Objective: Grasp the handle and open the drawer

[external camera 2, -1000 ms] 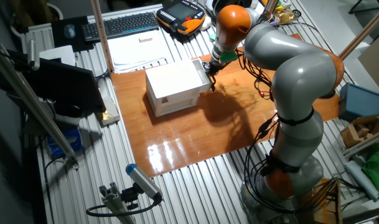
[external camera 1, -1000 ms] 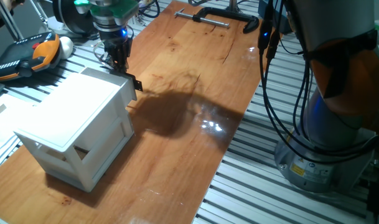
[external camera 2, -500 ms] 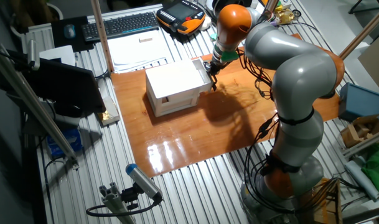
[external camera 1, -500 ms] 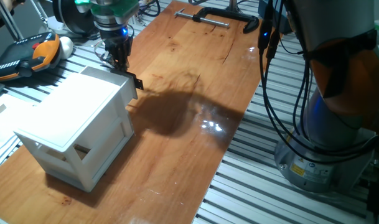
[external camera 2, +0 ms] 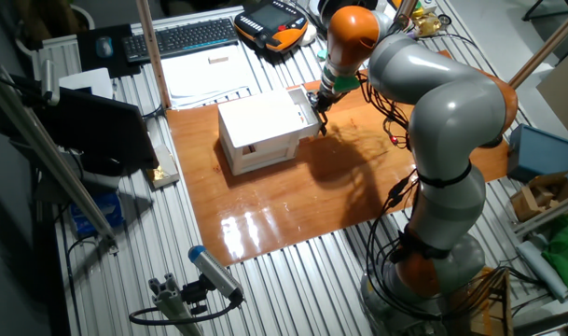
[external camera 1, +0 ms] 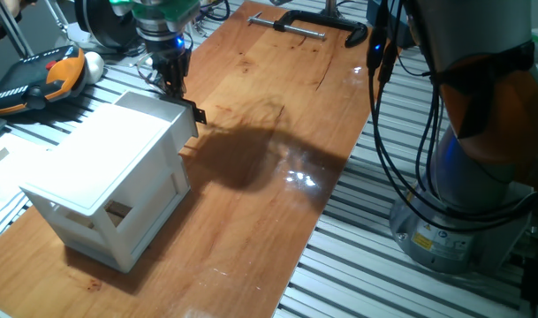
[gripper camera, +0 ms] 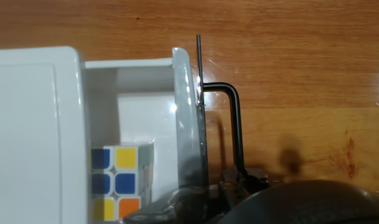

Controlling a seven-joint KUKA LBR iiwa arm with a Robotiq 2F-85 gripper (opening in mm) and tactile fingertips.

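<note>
A white boxy cabinet (external camera 1: 109,181) stands at the left of the wooden table; it also shows in the other fixed view (external camera 2: 260,131). Its top drawer (gripper camera: 184,106) is pulled out a little, and a colourful cube (gripper camera: 121,180) lies inside. The black handle (gripper camera: 236,127) projects from the drawer front; it shows in one fixed view (external camera 1: 194,113) and faintly in the other (external camera 2: 318,114). My gripper (external camera 1: 171,78) comes down from above and is shut on the handle (external camera 2: 320,99). In the hand view the gripper (gripper camera: 225,186) is at the bottom edge, with the handle running into it.
An orange and black teach pendant (external camera 1: 39,75) lies beyond the table's left edge. A black clamp (external camera 1: 308,22) sits at the far end of the table. A keyboard (external camera 2: 181,37) lies behind the cabinet. The robot base (external camera 1: 467,203) and its cables stand at the right.
My gripper and the handle have shifted slightly away from the cabinet, and the drawer has slid out a little further.
</note>
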